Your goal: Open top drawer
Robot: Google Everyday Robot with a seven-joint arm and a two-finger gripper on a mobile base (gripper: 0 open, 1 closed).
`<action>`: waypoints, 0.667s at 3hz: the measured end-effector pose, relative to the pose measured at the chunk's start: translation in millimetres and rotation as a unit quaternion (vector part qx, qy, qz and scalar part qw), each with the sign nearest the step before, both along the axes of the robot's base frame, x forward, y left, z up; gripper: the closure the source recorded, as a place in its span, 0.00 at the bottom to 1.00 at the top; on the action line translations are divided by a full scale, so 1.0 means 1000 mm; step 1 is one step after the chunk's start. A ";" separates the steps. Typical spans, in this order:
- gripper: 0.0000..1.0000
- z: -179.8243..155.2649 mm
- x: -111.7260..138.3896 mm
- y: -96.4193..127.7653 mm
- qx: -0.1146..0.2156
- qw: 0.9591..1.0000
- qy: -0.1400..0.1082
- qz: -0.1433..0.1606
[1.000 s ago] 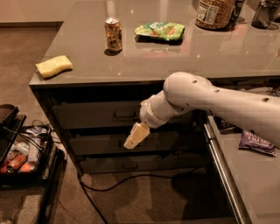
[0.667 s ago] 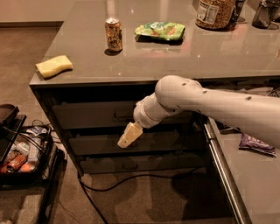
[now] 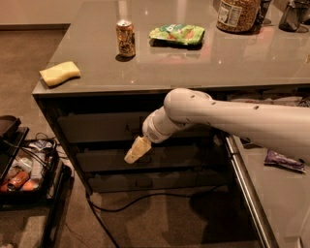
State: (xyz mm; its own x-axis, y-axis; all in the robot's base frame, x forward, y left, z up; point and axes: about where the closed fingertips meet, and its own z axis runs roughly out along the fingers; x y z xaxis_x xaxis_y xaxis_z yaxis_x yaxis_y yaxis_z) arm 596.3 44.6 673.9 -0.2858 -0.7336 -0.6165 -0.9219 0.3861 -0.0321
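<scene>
The top drawer (image 3: 97, 128) is the uppermost and tallest of three grey fronts under the counter's left end. It looks closed, flush with the two shorter fronts below. Its small dark pull handle (image 3: 132, 127) sits at the centre, partly behind my wrist. My gripper (image 3: 136, 150), cream-coloured, points down and left at the end of the white arm (image 3: 227, 121). It hangs in front of the middle drawer front (image 3: 101, 160), just below the top drawer's handle, and holds nothing that I can see.
On the countertop (image 3: 232, 58) stand a can (image 3: 125, 38), a green packet (image 3: 177, 34), a yellow sponge (image 3: 59, 73) and a jar (image 3: 237, 14). A white-sided drawer (image 3: 244, 184) with a purple snack packet (image 3: 284, 160) is open at right. A black cart (image 3: 26, 169) stands at left. A cable (image 3: 145, 198) lies on the floor.
My arm and gripper have moved a little to the left in front of the drawer fronts. The drawers have not moved.
</scene>
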 end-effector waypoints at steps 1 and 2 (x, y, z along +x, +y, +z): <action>0.00 0.000 0.005 0.005 0.043 0.999 0.015 0.016; 0.00 0.004 0.018 0.010 0.071 0.997 0.008 0.029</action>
